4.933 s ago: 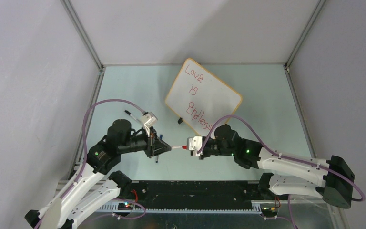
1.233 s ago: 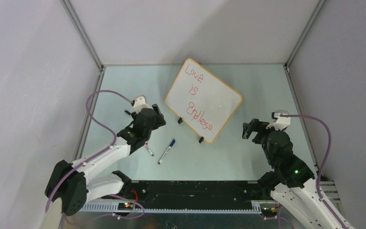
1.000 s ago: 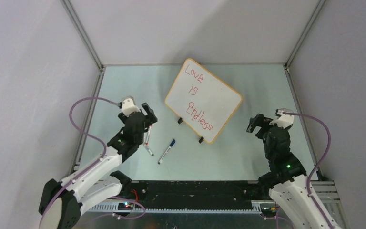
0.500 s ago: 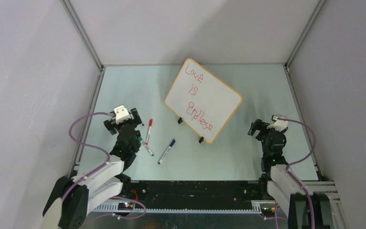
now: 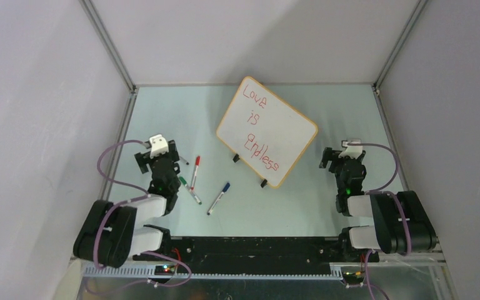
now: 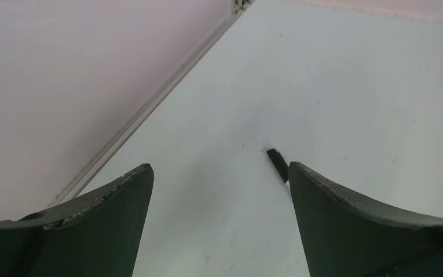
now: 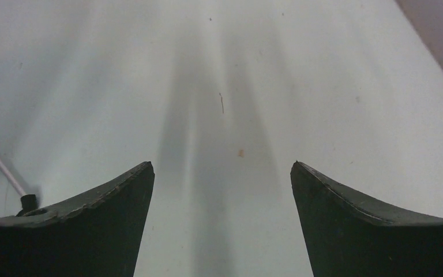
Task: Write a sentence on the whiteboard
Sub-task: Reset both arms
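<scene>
The whiteboard [image 5: 281, 128] stands tilted at the middle back of the table on two black clip feet [image 5: 264, 183]. On it is the sentence [image 5: 255, 119] in thin red marker: "Love", "is", "Endless" on three lines. My left gripper [image 5: 157, 154] [image 6: 220, 166] sits low at the left, well apart from the board. It is open, with only bare table between its fingers. My right gripper [image 5: 344, 156] [image 7: 222, 164] sits to the right of the board, also open and holding nothing.
A red marker [image 5: 195, 172], a green-capped marker [image 5: 189, 190] and a blue marker [image 5: 219, 197] lie loose between the left gripper and the board. A black marker tip [image 6: 277, 163] shows by the left gripper's right finger. The enclosure walls stand close on both sides.
Both arms have folded back toward their bases. The left gripper drew left, off the markers. The right gripper moved far out to the right. The board and its writing have not moved.
</scene>
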You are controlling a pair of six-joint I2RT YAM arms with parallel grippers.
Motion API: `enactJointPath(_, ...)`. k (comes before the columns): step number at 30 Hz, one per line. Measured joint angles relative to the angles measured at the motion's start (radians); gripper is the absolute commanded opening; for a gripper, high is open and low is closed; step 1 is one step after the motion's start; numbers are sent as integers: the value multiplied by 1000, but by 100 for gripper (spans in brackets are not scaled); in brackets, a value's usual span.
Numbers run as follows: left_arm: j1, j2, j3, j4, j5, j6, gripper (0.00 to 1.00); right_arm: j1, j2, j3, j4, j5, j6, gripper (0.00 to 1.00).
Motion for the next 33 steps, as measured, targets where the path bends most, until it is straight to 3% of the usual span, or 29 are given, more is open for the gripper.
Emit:
enactJointPath(1, 3, 35, 3, 21, 6, 9, 92, -13, 20, 10, -1, 8, 8, 86)
enactJointPath(4, 12, 83, 3, 19, 24, 23, 91, -34, 38, 29, -10, 9, 31, 98)
enactJointPath(6, 22, 83, 7, 21, 31, 22, 79, -35, 38, 37, -10, 18, 38, 99)
enactJointPath(8, 47, 83, 32, -13, 69, 16, 73, -36, 39, 40, -10, 27, 45, 99)
enactJointPath(13, 140, 104, 166, -142, 174, -14, 79, -44, 39, 41, -13, 32, 56, 99)
enactJointPath(20, 152, 107, 187, -217, 231, -34, 62, -51, 39, 47, -21, 32, 69, 99)
enactJointPath(24, 155, 75, 105, -143, 295, -32, 67, -51, 39, 47, -23, 32, 69, 99)
enactJointPath(27, 187, 72, -34, 5, 391, -27, 96, -51, 39, 47, -23, 32, 69, 99)
enactJointPath(33, 202, 85, -53, 63, 418, -34, 99, -51, 39, 47, -26, 32, 69, 99)
